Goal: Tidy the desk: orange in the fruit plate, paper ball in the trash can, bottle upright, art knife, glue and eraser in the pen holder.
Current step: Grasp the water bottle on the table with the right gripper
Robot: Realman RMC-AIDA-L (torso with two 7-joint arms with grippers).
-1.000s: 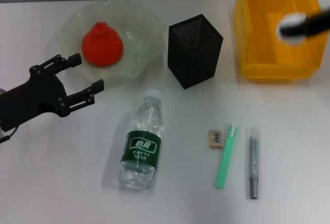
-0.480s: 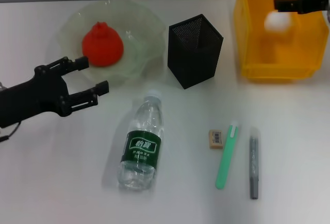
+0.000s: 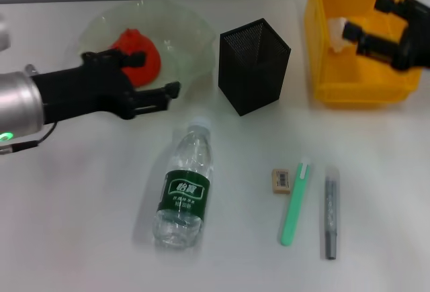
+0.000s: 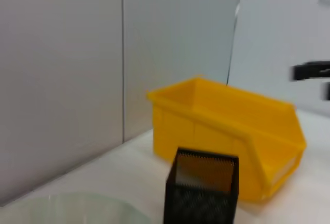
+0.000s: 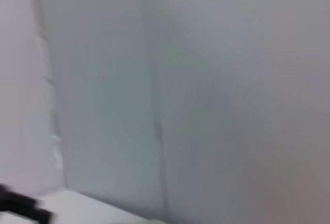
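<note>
The orange (image 3: 134, 40) lies in the fruit plate (image 3: 185, 23), partly hidden by my left gripper (image 3: 156, 74), which is open and empty over the plate's near right edge. My right gripper (image 3: 368, 18) is open and empty above the yellow trash can (image 3: 356, 87). The white paper ball (image 3: 336, 25) lies inside the can. The bottle (image 3: 183, 188) lies on its side on the table. The eraser (image 3: 281, 180), green art knife (image 3: 294, 203) and grey glue pen (image 3: 329, 211) lie to its right. The pen holder (image 3: 254, 66) stands upright in the middle.
The left wrist view shows the trash can (image 4: 227, 126), the pen holder (image 4: 201, 193) and the plate's rim (image 4: 77, 208) before a grey wall. The right wrist view shows mostly wall. The table is white.
My left arm has swung right, across the plate towards the pen holder. My right gripper has let go of the paper ball, which now lies in the trash can.
</note>
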